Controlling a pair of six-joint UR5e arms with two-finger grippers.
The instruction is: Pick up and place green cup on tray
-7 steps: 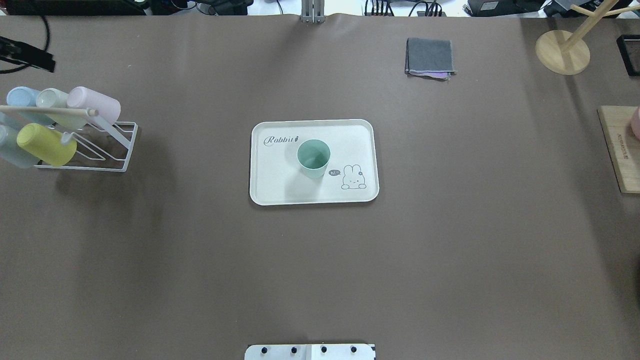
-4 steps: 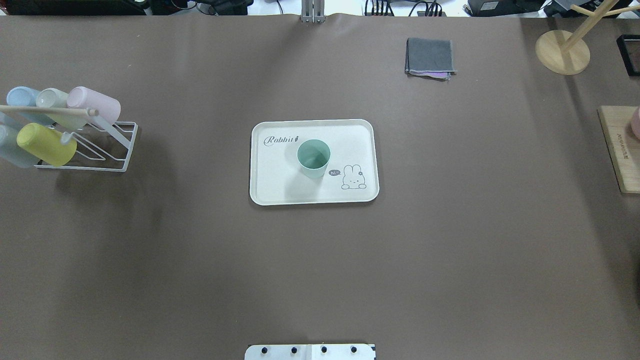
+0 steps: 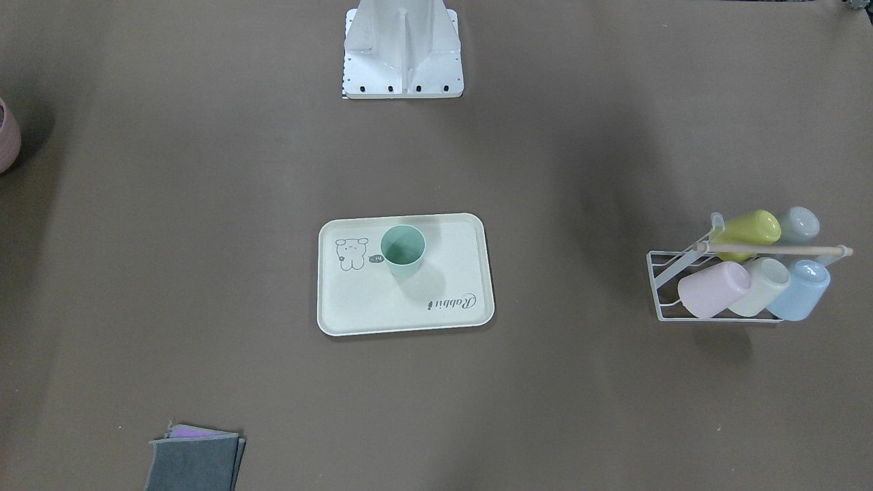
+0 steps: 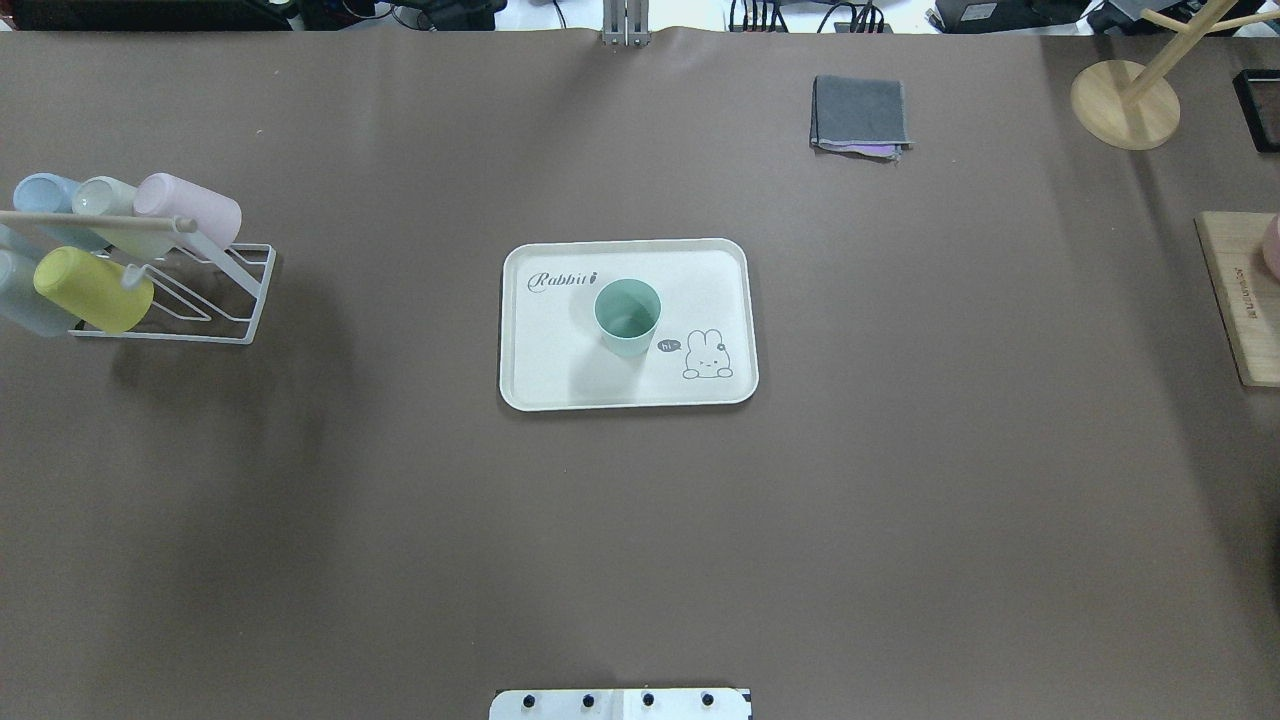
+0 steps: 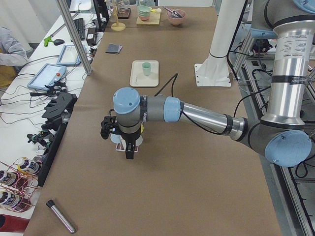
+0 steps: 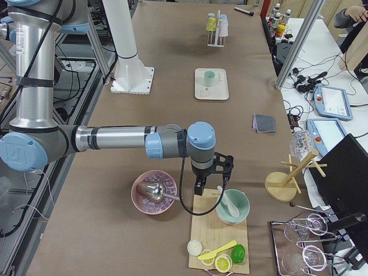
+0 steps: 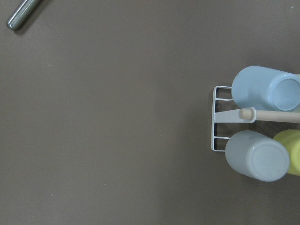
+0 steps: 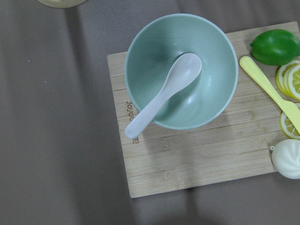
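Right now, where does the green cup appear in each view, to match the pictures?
Exterior front-facing: green cup centre, on the tray, right of its drawing.
Overhead exterior: green cup centre, left of the drawing.
Exterior left: green cup far, top centre.
Exterior right: green cup far, top centre.
Left wrist-mounted: not in it.
Right wrist-mounted: not in it.
Shared landmark: the tray.
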